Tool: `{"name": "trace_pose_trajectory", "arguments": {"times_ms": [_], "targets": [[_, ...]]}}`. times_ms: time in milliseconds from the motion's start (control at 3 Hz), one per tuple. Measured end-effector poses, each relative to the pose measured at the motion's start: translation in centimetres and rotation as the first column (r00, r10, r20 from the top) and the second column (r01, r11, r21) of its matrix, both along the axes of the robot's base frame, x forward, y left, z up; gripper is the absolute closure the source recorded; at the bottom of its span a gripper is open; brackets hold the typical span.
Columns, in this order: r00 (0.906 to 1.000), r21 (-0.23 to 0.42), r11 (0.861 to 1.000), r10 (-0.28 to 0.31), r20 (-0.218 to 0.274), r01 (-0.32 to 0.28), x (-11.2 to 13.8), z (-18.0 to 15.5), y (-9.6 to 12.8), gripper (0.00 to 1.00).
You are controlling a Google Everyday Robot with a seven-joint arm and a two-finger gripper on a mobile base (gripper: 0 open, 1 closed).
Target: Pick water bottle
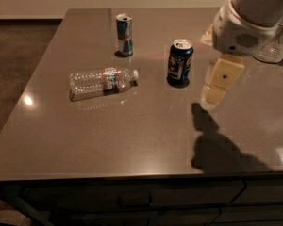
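My gripper point(216, 86) is hanging over the right part of the table point(132, 140), just right of the blue can point(180, 62) and pointing down. From this side it is showing me only one pale face, so I cannot tell how wide it is standing. My arm point(247, 18) is entering from the top right corner, where it is cut off, and it is covering part of a glass point(273, 48) at the right edge that I cannot make out fully. The bottle point(103, 80) is lying on its side left of the middle, its cap pointing right toward the blue can, well apart from my gripper. The slim can point(124, 34) is standing upright behind it. My shadow point(217, 147) is falling dark on the table below the gripper, and the table's front is sinking into gloom.
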State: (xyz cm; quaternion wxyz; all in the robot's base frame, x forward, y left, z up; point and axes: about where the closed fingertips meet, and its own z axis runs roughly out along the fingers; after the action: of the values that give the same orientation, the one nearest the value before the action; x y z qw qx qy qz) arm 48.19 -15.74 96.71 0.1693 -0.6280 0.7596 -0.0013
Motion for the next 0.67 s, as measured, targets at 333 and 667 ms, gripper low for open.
{"name": "trace_pose_trajectory", "arguments": {"times_ms": [333,667], "targets": [[0.9996,0.022,0.999,0.029,0.005,-0.029,3.2,0.0,3.4,0.00],[0.9981,0.036,0.998,0.057,0.024,-0.058,6.1,0.6,6.6,0.00]]}}
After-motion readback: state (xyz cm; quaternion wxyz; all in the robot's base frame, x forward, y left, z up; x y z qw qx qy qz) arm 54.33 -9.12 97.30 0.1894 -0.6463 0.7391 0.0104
